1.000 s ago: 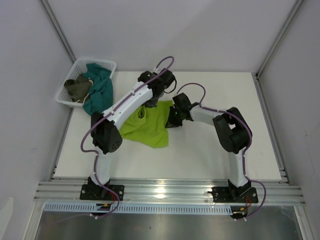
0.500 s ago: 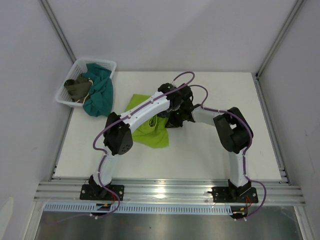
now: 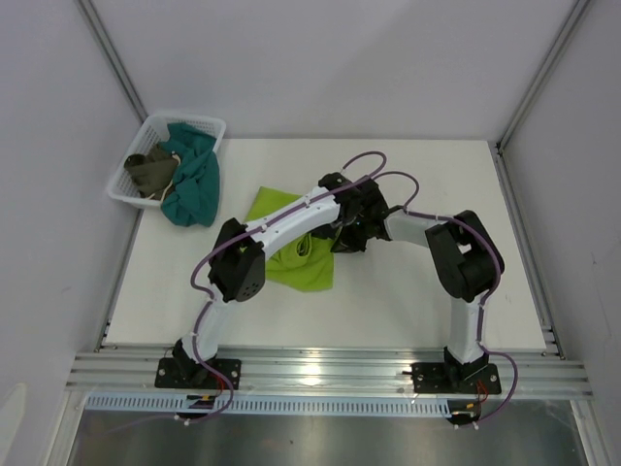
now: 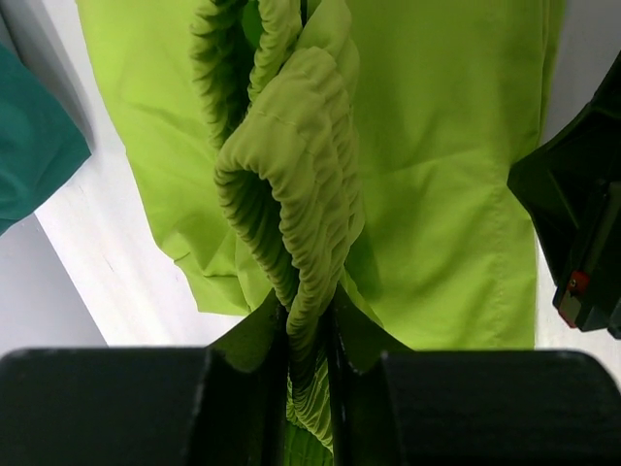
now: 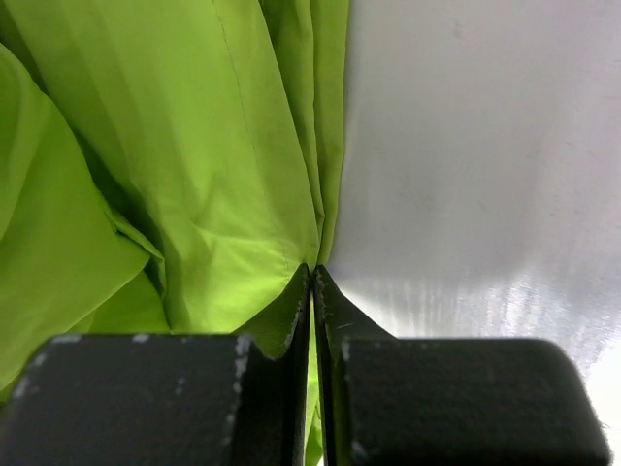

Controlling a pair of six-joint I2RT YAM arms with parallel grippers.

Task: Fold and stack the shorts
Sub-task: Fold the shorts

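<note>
The lime-green shorts [image 3: 309, 264] lie bunched in the middle of the white table, partly under both arms. My left gripper [image 3: 351, 206] is shut on the gathered elastic waistband [image 4: 301, 243], which stands up in ribbed folds between the fingers [image 4: 309, 335]. My right gripper [image 3: 342, 236] is shut on a thin edge of the shorts' fabric [image 5: 194, 175], close to the table surface; the fingertips [image 5: 312, 286] meet with cloth between them. The two grippers are close together over the right side of the shorts. The drawstring and logo are hidden.
A white basket [image 3: 143, 136] at the back left holds an olive-brown garment [image 3: 150, 171] and a teal garment [image 3: 194, 175] that hangs over its rim onto the table. The teal cloth shows at the left wrist view's edge [image 4: 29, 146]. Grey walls enclose the table.
My left gripper has moved down and a little right, closer to the right gripper, pulling the waistband with it. The shorts shifted and bunched rightward. The right gripper moved slightly right.
</note>
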